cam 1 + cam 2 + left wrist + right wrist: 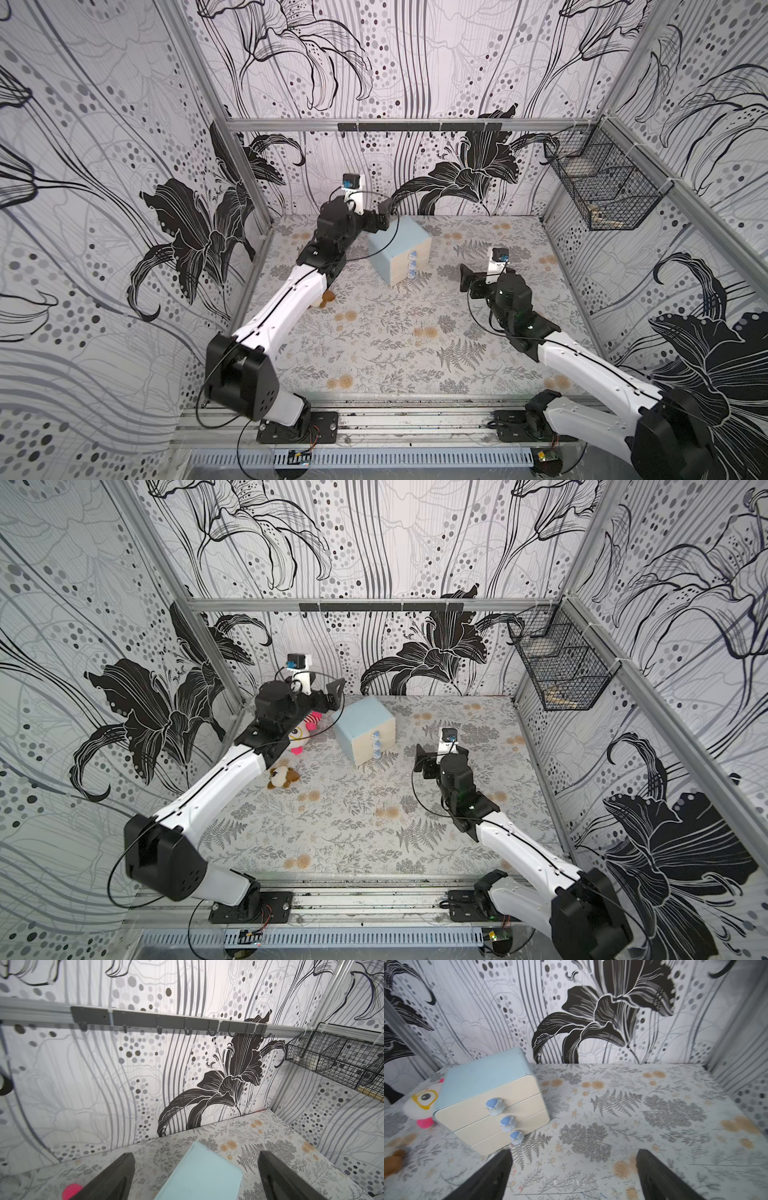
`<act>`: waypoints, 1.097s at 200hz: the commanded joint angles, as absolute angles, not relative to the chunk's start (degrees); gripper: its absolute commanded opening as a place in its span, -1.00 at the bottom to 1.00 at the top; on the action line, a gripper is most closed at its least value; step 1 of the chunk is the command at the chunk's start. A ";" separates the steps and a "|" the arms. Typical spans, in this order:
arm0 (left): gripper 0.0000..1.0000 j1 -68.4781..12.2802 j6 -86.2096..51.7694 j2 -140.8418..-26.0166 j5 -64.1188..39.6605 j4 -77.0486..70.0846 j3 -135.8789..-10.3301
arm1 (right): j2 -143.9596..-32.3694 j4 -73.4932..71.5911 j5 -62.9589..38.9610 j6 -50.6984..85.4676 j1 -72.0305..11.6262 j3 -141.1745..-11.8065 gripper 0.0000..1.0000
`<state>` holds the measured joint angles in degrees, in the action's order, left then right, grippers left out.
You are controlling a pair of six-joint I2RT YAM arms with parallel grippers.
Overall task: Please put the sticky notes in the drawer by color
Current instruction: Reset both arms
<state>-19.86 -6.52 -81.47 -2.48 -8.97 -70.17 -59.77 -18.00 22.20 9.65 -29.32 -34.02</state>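
Note:
The drawer [399,253] [365,729] is a pale-blue chest standing at the back middle of the table, turned at an angle. Its three cream drawers with blue knobs [506,1123] are all shut. No sticky notes show in any view. My left gripper [381,216] [334,694] hovers above the chest's rear left corner, open, and the blue top [199,1176] lies below its spread fingers [124,1167]. My right gripper [467,276] [422,756] [573,1151] hangs open over the patterned table, to the right of the drawer fronts, holding nothing.
A white and pink plush toy [301,733] [423,1101] lies to the left of the chest, under my left arm. A small brown plush [282,777] [326,297] lies nearer the front. A black wire basket [602,187] hangs on the right wall. A hook rail [419,126] runs along the back wall.

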 commanded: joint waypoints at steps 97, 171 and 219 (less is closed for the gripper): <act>0.95 -17.98 -8.06 -54.45 29.64 -40.46 -14.22 | -70.72 -52.26 24.46 1.97 -8.92 -12.28 0.98; 0.95 -13.54 -0.31 -73.39 24.34 -65.65 -8.99 | -85.80 -67.05 7.83 -1.68 -1.07 -12.75 0.94; 0.95 -7.61 -4.13 -81.09 16.67 -68.69 -11.14 | -85.89 -67.43 6.66 -1.62 -0.37 -12.65 0.94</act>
<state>-10.79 -2.31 -79.50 21.76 -62.52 -10.00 -86.08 -64.95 8.73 -0.95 -0.86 -12.40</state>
